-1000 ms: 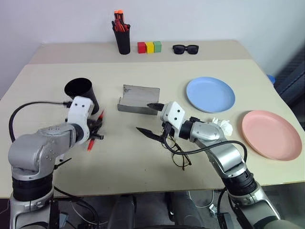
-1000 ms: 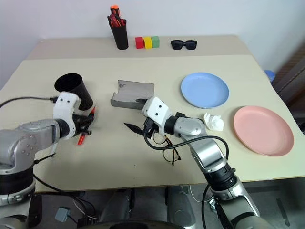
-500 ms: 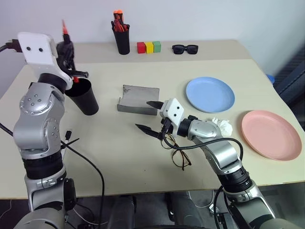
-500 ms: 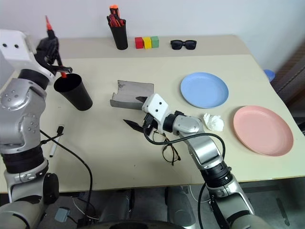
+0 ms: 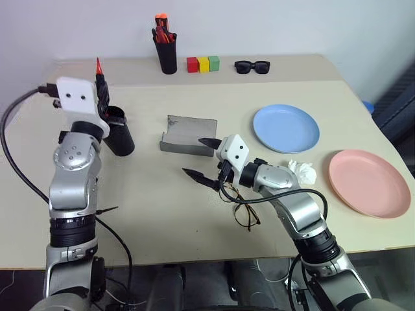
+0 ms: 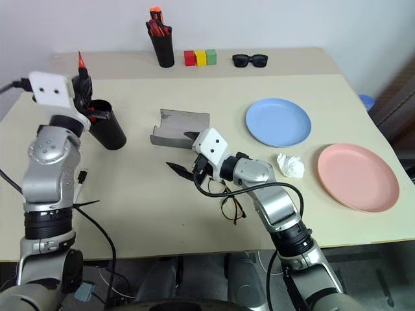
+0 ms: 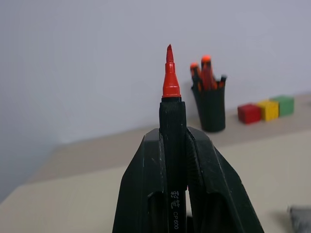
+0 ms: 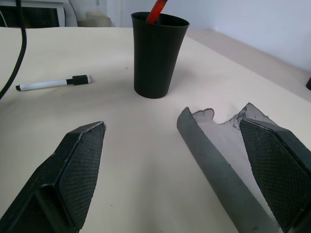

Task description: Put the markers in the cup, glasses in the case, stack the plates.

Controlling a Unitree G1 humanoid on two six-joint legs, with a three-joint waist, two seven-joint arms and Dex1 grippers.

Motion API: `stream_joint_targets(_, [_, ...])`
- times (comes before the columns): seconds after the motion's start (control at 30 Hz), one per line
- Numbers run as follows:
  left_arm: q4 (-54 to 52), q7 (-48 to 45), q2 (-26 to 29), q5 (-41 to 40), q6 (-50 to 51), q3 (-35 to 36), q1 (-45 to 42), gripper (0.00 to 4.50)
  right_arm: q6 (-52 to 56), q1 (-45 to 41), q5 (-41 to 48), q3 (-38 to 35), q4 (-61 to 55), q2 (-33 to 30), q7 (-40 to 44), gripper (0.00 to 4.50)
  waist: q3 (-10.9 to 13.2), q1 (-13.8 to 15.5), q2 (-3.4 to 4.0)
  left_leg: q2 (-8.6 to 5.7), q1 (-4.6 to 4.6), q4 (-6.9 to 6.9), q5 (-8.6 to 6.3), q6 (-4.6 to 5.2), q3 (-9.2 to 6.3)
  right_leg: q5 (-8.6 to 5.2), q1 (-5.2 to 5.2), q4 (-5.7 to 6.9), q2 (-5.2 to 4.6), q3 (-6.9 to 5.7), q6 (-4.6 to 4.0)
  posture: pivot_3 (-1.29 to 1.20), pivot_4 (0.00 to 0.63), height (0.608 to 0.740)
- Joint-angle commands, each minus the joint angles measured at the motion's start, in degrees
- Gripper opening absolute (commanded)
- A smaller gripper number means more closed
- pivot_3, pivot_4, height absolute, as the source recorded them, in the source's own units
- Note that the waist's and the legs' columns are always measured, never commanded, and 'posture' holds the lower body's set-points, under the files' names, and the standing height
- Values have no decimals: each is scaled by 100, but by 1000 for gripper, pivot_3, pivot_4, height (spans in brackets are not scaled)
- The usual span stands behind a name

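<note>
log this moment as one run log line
left gripper: shut on red marker, tip up over cup | right gripper: open, by case | glasses: on table | plates: unstacked

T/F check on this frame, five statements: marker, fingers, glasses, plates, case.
1. The left gripper is shut on the red marker. True.
2. The marker's lower end is inside the black cup. True; the right wrist view shows it in the cup's mouth.
3. The right gripper has its fingers closed on the glasses. False; the fingers are spread wide and empty, and the glasses lie on the table.
4. The blue plate is stacked on the pink plate. False; they lie apart.
5. The grey case is shut. False; it is open.
</note>
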Motion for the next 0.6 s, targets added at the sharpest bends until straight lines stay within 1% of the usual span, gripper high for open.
stream_joint_targets(0.03, [-157,34,-17,114,-257,51,59,38,-64,5,25,-20,-275,43,-41,4500,0,8,0,0,-1,1,0,0,0,0,0,0,0,0,0,0,150,740])
stream_joint_targets(0.13, [-107,58,-56,116,-321,90,67,38,-55,6,42,-18,-272,44,-34,4500,0,8,0,0,-1,1,0,0,0,0,0,-1,0,0,0,0,150,740])
stream_joint_targets(0.17, [-65,85,-60,145,-347,97,54,986,-57,5,45,-16,-269,45,-30,4500,0,5,0,0,-1,0,0,0,0,0,0,-1,0,-1,0,0,150,740])
stream_joint_targets(0.27, [53,127,-66,186,-414,110,-2,2402,-57,-6,48,-12,-254,51,-26,4500,0,3,0,0,0,0,0,0,0,0,0,0,0,0,0,0,150,740])
stream_joint_targets(0.4, [73,143,-131,62,-441,192,-57,2402,-64,-27,46,-7,-228,54,-14,4500,0,1,0,0,0,0,0,0,0,0,0,0,1,-1,0,0,150,740])
stream_joint_targets(0.47, [-35,213,-193,-91,-435,364,-90,2402,-63,-28,42,-5,-224,55,-12,4500,0,-2,0,0,0,0,0,0,0,0,0,0,0,-1,0,0,150,740])
stream_joint_targets(0.53, [-280,347,-297,-463,-358,790,-130,2402,-55,-15,43,-9,-236,52,-17,4500,0,-7,0,0,0,0,0,0,-1,0,0,0,0,0,0,0,150,740])
stream_joint_targets(0.6, [-514,403,-273,-717,-235,1146,-51,2402,-45,11,40,-14,-263,44,-28,4500,0,-14,0,1,0,-1,0,0,-1,0,-1,0,0,-1,1,0,150,740])
